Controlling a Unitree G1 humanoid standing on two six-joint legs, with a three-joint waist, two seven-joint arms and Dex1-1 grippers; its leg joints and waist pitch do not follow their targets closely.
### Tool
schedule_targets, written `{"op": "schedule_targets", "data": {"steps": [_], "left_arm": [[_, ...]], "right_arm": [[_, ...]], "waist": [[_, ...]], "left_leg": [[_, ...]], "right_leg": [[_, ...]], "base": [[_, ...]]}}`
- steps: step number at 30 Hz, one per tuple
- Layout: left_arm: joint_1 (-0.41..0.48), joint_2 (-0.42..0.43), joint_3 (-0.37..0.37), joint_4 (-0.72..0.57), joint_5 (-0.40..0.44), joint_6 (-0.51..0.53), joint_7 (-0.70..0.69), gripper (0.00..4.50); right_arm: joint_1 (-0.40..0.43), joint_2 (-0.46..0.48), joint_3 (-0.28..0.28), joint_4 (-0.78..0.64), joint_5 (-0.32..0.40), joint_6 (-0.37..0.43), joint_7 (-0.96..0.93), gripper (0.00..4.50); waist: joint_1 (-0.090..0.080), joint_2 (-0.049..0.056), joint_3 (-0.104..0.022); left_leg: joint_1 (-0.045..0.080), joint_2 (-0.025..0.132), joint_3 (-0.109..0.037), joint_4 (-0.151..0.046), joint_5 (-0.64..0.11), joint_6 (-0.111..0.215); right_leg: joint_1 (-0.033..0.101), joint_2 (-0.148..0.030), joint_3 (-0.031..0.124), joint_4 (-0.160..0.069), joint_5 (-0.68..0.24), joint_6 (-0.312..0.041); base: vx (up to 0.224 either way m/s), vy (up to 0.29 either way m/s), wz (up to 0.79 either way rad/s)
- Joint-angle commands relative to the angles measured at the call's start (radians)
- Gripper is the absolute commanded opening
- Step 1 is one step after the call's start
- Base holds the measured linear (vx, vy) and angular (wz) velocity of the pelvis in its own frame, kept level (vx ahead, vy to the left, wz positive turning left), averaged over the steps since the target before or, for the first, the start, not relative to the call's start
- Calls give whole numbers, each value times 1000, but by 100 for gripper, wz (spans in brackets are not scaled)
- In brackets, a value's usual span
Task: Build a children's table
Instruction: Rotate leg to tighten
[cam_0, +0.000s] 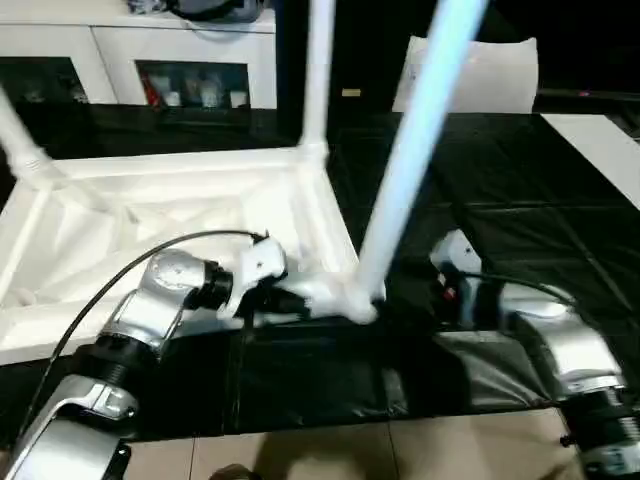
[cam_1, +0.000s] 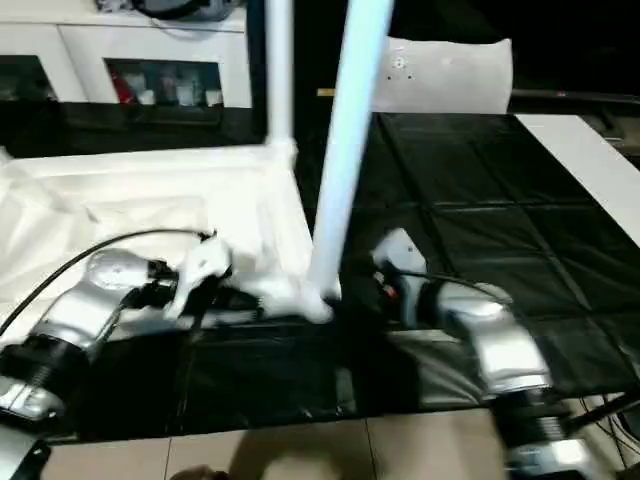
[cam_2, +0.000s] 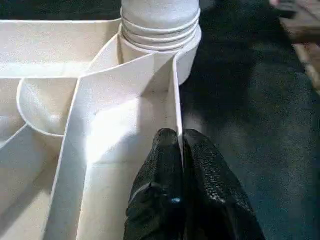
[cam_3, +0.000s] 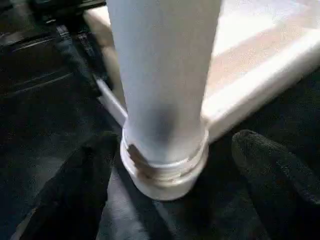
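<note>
The tabletop (cam_0: 180, 215) lies underside-up, legs (cam_0: 420, 140) standing in its corner sockets, cabinet (cam_0: 150, 60) behind

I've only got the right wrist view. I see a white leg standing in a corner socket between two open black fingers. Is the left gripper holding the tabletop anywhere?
Observer: Yes. The left gripper is shut on the thin rim wall of the tabletop, close to that same corner socket.
Operator: Okay, and are any other legs in?
Observer: Two more rise from the far corners of the upturned top: the far right leg and the far left leg.
</note>
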Motion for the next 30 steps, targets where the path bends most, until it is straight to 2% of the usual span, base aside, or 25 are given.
{"op": "schedule_targets", "data": {"steps": [1, 5, 6, 8, 11, 12, 13, 15, 17, 21, 22, 27, 30], "left_arm": [[-7, -9, -37, -12, -20, -41, -79, 0], [-8, 0, -49, -11, -20, -54, -110, 0], [-8, 7, -59, -14, -19, -64, -137, 0], [-11, 15, -74, -13, -16, -88, -166, 0], [-19, 16, -80, -7, -10, -96, -174, 0], [-21, 17, -81, -5, -8, -97, -177, 0], [-22, 17, -82, -5, -7, -98, -181, 0], [-20, 20, -85, -5, -6, -101, -187, 0], [-17, 22, -87, -7, -5, -102, -191, 0], [-9, 25, -89, -11, -5, -105, -196, 0], [-9, 25, -89, -11, -5, -105, -196, 0], [-3, 25, -85, -13, -9, -95, -187, 0], [0, 1, -61, -20, -20, -53, -132, 0]], "right_arm": [[-8, -11, 11, -12, 9, -17, 41, 395], [-17, -12, 14, -4, 24, -19, 68, 395], [-25, -10, 19, 3, 36, -18, 93, 369], [-37, -4, 34, 14, 56, -6, 142, 369], [-43, -1, 51, 17, 68, 8, 182, 332], [-44, -1, 57, 15, 74, 21, 198, 325], [-45, -2, 64, 13, 80, 32, 214, 322], [-46, -3, 68, 13, 84, 47, 233, 320], [-47, -3, 69, 17, 85, 52, 240, 286], [-46, -9, 76, 21, 93, 62, 258, 264], [-46, -9, 77, 21, 93, 62, 259, 241], [-31, -7, 79, 0, 106, 90, 268, 218], [2, 8, 77, -52, 126, 161, 226, 214]], "waist": [[-1, 0, -55], [6, -2, -56], [8, -5, -56], [13, -4, -56], [22, -5, -57], [23, -8, -57], [27, -7, -58], [28, -6, -58], [29, -6, -59], [29, -7, -59], [30, -8, -59], [29, -7, -60], [31, -9, -59]], "left_leg": [[20, 66, -15, -63, -148, 86], [21, 69, -15, -65, -154, 72], [22, 69, -15, -65, -156, 70], [21, 69, -14, -64, -152, 71], [22, 70, -13, -63, -138, 74], [21, 69, -13, -63, -137, 75], [21, 70, -13, -62, -132, 76], [20, 70, -13, -62, -128, 75], [20, 70, -14, -62, -127, 73], [20, 68, -13, -61, -124, 70], [19, 68, -13, -61, -123, 70], [21, 69, -14, -63, -129, 64], [21, 69, -13, -62, -117, 66]], "right_leg": [[35, -86, 41, -75, -63, -244], [35, -86, 39, -72, -79, -246], [35, -86, 38, -73, -81, -245], [36, -87, 38, -71, -78, -244], [34, -86, 37, -68, -62, -244], [35, -87, 37, -67, -64, -244], [35, -89, 37, -67, -62, -243], [36, -88, 36, -65, -59, -243], [36, -87, 35, -65, -56, -242], [36, -89, 35, -65, -58, -242], [36, -88, 35, -65, -57, -241], [36, -88, 34, -65, -68, -240], [36, -87, 35, -63, -46, -240]], "base": [[0, 0, 0], [0, 0, 0], [0, 0, 0], [0, 0, 0], [0, 0, 0], [0, 0, 0], [0, 0, 0], [0, 0, 0], [0, 0, 0], [0, 0, 0], [0, 0, 0], [0, 0, 0], [0, 0, 0]]}}
